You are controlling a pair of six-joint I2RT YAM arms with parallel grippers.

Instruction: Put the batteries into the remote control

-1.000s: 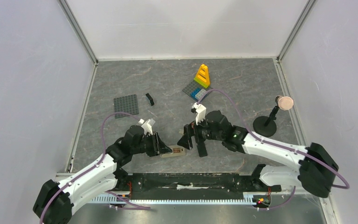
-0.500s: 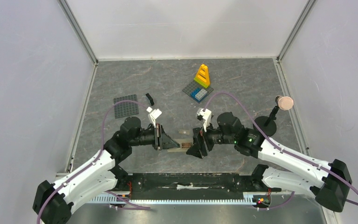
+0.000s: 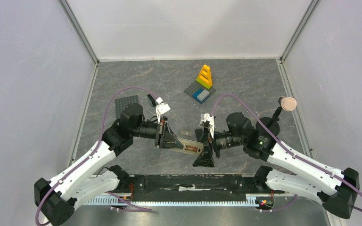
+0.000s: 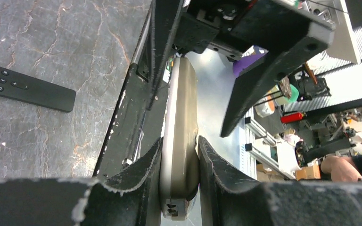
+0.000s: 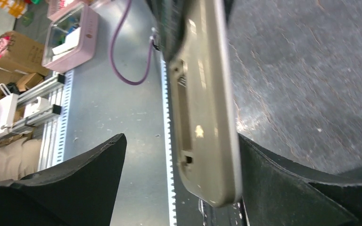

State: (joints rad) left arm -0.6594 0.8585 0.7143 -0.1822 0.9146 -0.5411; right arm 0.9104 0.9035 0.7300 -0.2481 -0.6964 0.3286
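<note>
Wearing white arm shells (image 3: pixel 87 165) over black joints, trailing purple cables (image 3: pixel 133 88), ending in black wedge-shaped pincer fingers (image 4: pixel 231 174) with scuffed pale edges, glowing one green light (image 3: pixel 262 139).

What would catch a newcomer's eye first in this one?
The tan-grey remote control is held up off the table at centre front, between the two arms. The left gripper is clamped on one end, while the right gripper stands open around the other. At the back, a yellow brick stack stands out against the grey.
</note>
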